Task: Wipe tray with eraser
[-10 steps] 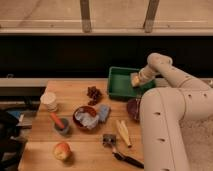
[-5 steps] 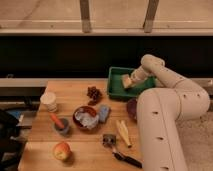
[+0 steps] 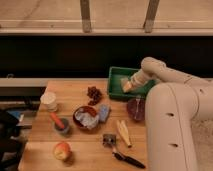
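The green tray (image 3: 116, 80) sits at the back right of the wooden table (image 3: 80, 150). My gripper (image 3: 128, 86) reaches down into the tray, over its middle, near the front rim. It is shut on the small cream-yellow eraser (image 3: 125, 87), which is pressed low against the tray floor. My white arm (image 3: 155, 70) arches over the tray's right half and hides that part.
A dark red bowl (image 3: 136, 109) stands just in front of the tray. Another red bowl (image 3: 85, 118) with a light blue sponge (image 3: 104, 112) lies mid-table. Also here are pale yellow sticks (image 3: 123, 132), a black-handled tool (image 3: 125, 157), an apple (image 3: 62, 150), a white cup (image 3: 49, 101) and a dark brown cluster (image 3: 93, 93).
My gripper has slid left across the tray with the eraser, from the right side toward the middle. Nothing else on the table has moved.
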You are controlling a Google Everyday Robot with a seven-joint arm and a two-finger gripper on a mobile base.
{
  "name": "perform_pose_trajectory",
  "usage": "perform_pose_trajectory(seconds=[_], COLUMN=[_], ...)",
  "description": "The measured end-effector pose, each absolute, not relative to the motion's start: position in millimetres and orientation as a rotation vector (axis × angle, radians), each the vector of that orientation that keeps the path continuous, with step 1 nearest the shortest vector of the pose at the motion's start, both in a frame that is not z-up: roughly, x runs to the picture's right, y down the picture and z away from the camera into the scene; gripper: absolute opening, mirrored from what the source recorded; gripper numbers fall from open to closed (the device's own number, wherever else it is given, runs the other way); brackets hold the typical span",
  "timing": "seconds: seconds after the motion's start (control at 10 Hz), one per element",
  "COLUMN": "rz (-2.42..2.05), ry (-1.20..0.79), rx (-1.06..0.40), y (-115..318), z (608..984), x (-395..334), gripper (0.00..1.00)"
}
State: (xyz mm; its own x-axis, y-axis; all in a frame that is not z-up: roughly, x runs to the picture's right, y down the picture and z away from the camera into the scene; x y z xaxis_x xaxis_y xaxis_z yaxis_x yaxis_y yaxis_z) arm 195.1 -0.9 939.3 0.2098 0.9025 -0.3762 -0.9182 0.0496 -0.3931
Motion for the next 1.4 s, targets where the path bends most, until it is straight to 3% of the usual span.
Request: perform_pose_trajectory(seconds=[0.3,0.6,1.0,1.4], rz=[1.465,1.482,1.422,1.377], ry=[0.064,0.057,0.026,0.03], rx=[-0.549,-0.537,-0.609,-0.667], y=[-11,-16,-19,-4], z=[929,943,966,954], x=[243,250,188,143], gripper=[0.0,0.0,0.0,0.0])
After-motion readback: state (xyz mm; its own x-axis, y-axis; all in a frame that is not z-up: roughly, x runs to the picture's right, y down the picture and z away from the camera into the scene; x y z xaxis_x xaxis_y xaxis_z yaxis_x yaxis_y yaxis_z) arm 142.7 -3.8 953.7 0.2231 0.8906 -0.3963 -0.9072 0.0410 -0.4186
